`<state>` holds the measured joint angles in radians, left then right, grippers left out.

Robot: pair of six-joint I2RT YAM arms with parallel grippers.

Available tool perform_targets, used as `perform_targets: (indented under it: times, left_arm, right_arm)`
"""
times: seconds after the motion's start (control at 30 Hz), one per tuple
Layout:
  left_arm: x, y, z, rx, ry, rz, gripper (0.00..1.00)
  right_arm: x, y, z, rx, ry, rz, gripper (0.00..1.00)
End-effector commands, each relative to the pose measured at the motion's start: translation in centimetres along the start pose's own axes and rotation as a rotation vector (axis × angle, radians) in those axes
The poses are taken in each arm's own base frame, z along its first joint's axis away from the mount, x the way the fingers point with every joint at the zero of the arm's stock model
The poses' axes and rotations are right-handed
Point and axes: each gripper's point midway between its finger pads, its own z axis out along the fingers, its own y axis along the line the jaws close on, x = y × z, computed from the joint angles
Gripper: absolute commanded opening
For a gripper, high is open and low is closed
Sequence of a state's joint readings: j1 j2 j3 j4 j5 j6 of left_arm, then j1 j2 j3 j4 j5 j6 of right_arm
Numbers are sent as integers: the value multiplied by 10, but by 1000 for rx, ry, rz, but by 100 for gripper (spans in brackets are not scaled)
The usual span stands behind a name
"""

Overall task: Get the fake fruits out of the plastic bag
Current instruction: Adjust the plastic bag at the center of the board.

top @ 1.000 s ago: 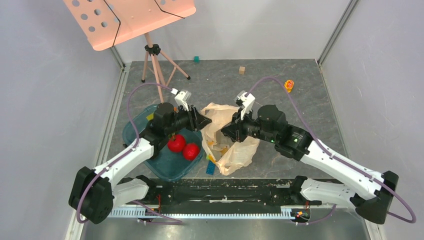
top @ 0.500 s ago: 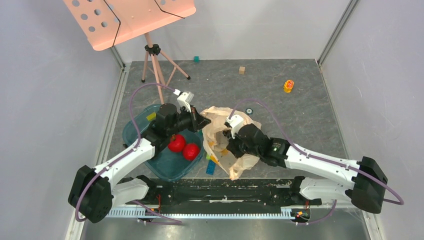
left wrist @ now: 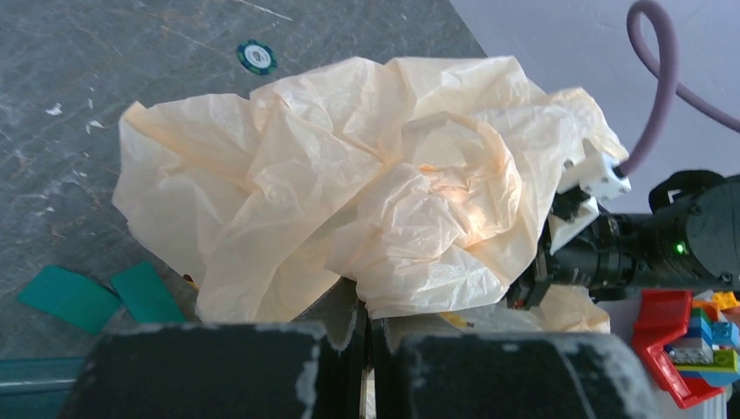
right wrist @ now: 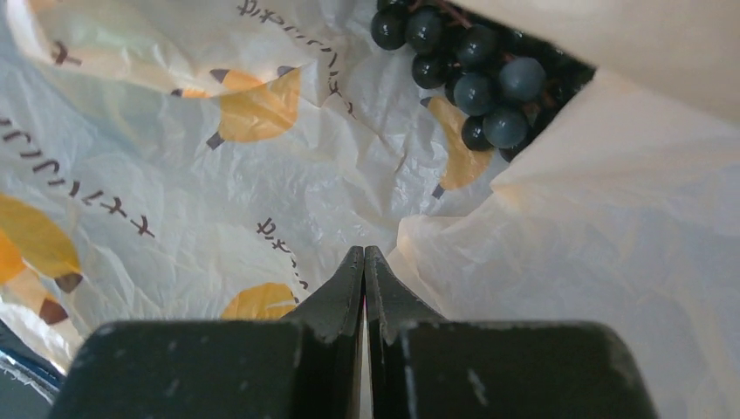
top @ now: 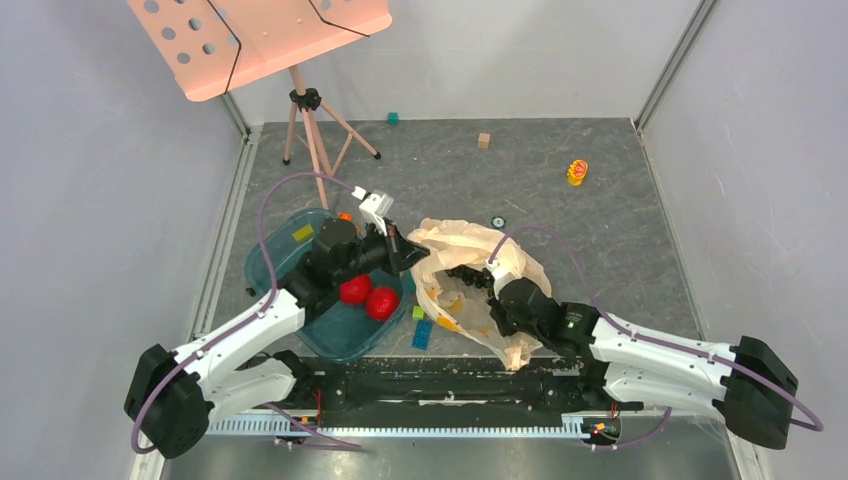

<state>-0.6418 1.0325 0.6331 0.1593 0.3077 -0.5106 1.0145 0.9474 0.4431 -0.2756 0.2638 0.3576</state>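
Grapes (right wrist: 471, 61), a dark bunch, lie inside the plastic bag (left wrist: 349, 192), just beyond the tips of the right fingers (right wrist: 364, 259) and a little to their right, half tucked under a pale fold. Those fingers are pressed together tip to tip. A fold of film starts right beside them, but I cannot tell whether any of it is pinched between them.

The right arm (top: 650, 340) runs low and nearly flat over the bench (top: 600, 200), its wrist buried in the bag's mouth. The left arm (top: 250, 325) reaches forward with a bent elbow, its wrist angled toward the bag. The left fingers (left wrist: 366, 316) are closed on a fold at the bag's edge, and the crumpled bulk of the bag is heaped beyond their tips.

Two red apples (top: 353, 290) sit touching each other in a teal tray (top: 275, 262), behind the left fingers, under that wrist and outside the bag.

The film ahead and to the left of the right fingers is printed with orange leaf-like shapes on brown stems. It also carries short dark lines of script resembling Japanese characters, upside down in the wrist view, which I cannot read. Past the bag, far beyond the left fingers, a small blue disc (left wrist: 256, 57) lies on the bench, its marking too small to read.
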Motion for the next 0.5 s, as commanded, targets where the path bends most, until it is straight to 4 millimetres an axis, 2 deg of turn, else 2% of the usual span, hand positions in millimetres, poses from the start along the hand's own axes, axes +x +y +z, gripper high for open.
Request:
perform_targets:
  times: [0.0, 0.1, 0.23, 0.37, 0.47]
  left_arm:
    - [15, -6, -6, -10, 0, -27, 2]
    - [31, -9, -10, -5, 20, -40, 2]
    - [48, -13, -16, -8, 26, -55, 2]
    - [52, -17, -21, -11, 9, -74, 2]
    - [50, -24, -23, -1, -9, -86, 2]
  right_arm:
    - [4, -12, -1, 60, -20, 42, 1]
    - [14, -17, -2, 79, 12, 39, 0]
    - [29, -37, -3, 185, 26, 83, 0]
    - [34, -47, -5, 235, -10, 149, 0]
    - [27, -53, -10, 259, -64, 195, 0]
